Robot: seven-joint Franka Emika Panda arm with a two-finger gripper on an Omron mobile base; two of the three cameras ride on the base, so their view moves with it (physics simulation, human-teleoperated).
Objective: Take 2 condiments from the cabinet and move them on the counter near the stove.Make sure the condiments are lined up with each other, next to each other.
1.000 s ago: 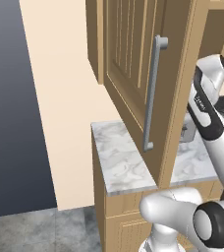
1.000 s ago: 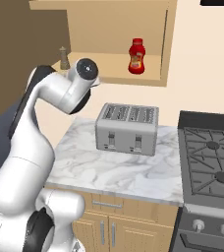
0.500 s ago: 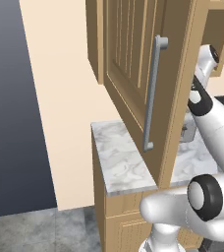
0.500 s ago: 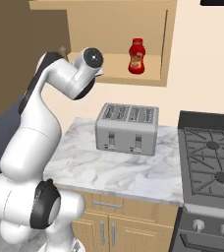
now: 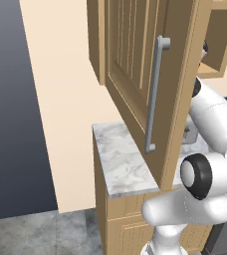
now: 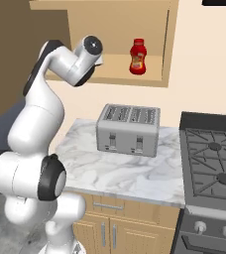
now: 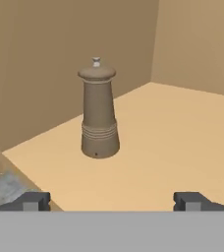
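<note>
1. The white arm rises from its base, bends at a dark elbow joint and reaches up and forward, with the wrist at the height of the open shelf.
2. The hand points level into the shelf space, not downward.
3. The gripper has its jaws spread wide; the two dark fingertips stand far apart.
4. Nothing lies between the jaws, and they touch nothing.

Kitchen: stove, toaster, cabinet.
</note>
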